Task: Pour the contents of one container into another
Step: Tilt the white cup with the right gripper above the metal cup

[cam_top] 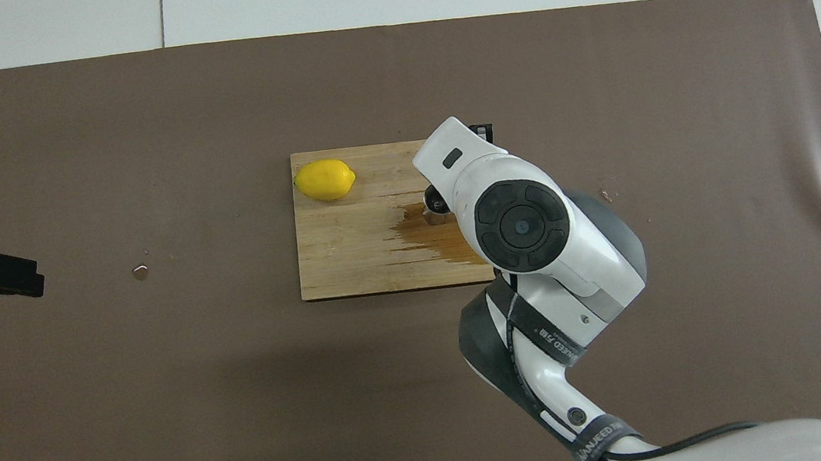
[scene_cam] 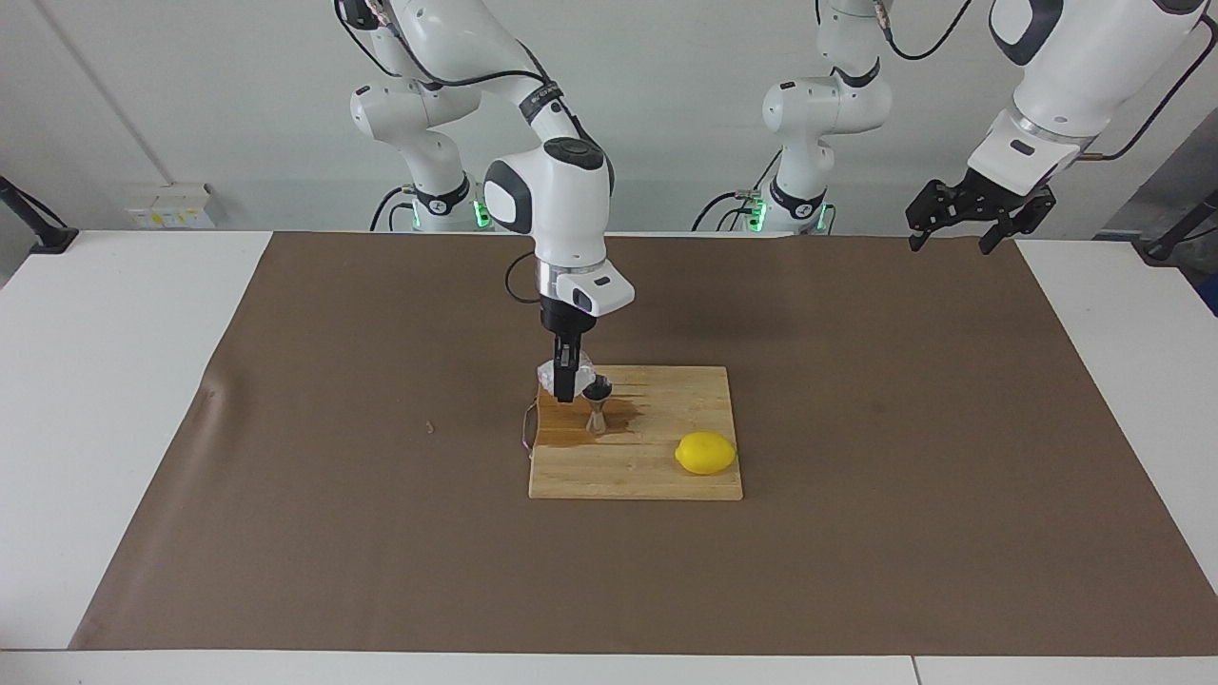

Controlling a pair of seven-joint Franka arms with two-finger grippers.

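Tumbler (scene_cam: 555, 373) half hidden by right gripper (scene_cam: 565, 392) above jigger (scene_cam: 597, 411).

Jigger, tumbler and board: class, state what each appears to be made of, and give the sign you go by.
Jigger: seemingly polished steel; it glints grey.
Tumbler, gripped by the right gripper: clear glass or plastic, undecided; see-through, whitish, bumpy wall.
Board: unvarnished-looking wood; pale strips with grain, darkened where the wet patch soaked in.
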